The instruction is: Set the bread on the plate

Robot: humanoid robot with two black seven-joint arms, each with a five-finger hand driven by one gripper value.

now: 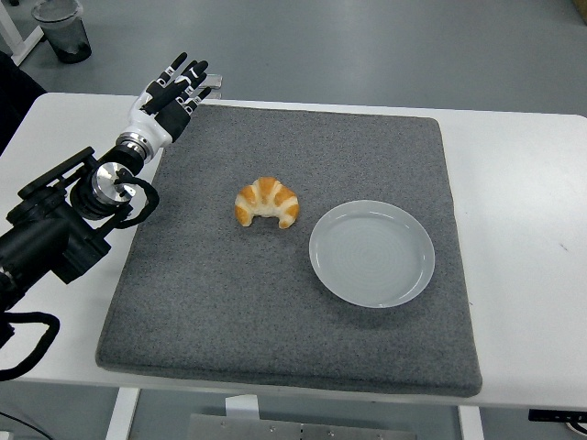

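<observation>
A golden croissant [267, 203] lies near the middle of the grey mat [229, 302], its ends pointing toward me. Just right of it sits a round white plate [371, 253], with nothing on it. My left hand [179, 87] hovers over the mat's far left corner, fingers spread and holding nothing, well up and left of the croissant. The left arm [64, 225] comes in from the left edge. The right arm does not show.
The mat covers most of the white table [523, 202]. A dark bin [62, 32] stands on the floor beyond the table's far left corner. Bare table runs along the right side of the mat.
</observation>
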